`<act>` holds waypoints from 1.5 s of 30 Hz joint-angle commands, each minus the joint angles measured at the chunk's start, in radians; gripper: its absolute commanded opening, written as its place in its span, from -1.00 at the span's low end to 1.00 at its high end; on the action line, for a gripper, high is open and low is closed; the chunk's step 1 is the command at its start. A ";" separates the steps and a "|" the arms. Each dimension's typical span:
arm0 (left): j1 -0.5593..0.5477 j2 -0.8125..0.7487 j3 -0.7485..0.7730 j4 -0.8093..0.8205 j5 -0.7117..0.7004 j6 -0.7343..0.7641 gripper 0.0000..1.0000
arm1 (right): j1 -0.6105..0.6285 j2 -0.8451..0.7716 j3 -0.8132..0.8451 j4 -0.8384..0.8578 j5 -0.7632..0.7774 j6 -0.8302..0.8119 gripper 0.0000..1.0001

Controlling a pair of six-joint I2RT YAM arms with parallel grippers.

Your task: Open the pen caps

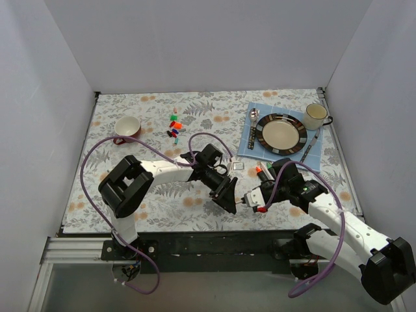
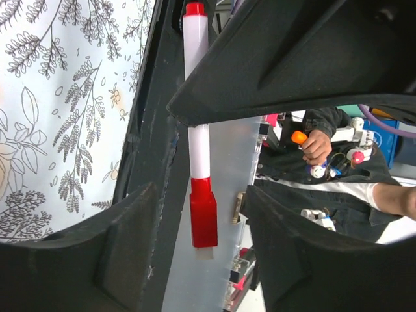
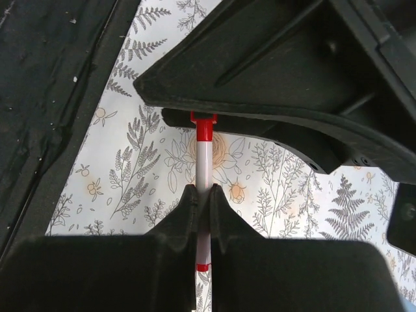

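Plainly, the right gripper is clamped on a pen: its two fingers press together on the white barrel, with no gap showing beside it. The left gripper faces it from the other side. Its jaws stand apart with the red cap between them, and background shows on both sides of the cap, so no pad can be seen touching it.

The pen is held off the table, above the near edge. Its long axis runs roughly across the table from one gripper to the other. The capped end points toward the left arm, and the other red-tipped end sticks out behind the right gripper's fingers.

The left wrist view shows the whole cap seated on the barrel, and the far red tip beyond the dark bulk of the right gripper. The right wrist view shows the tight hold on the barrel, but there the cap's end disappears under the left gripper. Only the top view shows the loose caps, which lie in a small cluster far back on the table, well apart from both grippers.
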 commanded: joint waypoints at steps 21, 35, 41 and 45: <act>0.005 -0.042 0.109 -0.270 -0.031 0.143 -1.00 | 0.016 0.001 -0.009 0.033 0.109 -0.004 -0.97; 0.189 -0.306 -0.075 -0.342 0.015 0.204 -1.00 | -0.010 0.005 -0.028 0.084 0.235 0.001 -0.97; 0.343 -0.299 -0.060 -0.223 -0.138 0.091 -1.00 | -0.090 -0.021 -0.006 0.151 0.243 0.134 -0.97; 0.517 -0.225 -0.016 -0.016 -0.236 -0.064 -1.00 | -0.131 -0.025 0.003 0.219 0.261 0.260 -0.97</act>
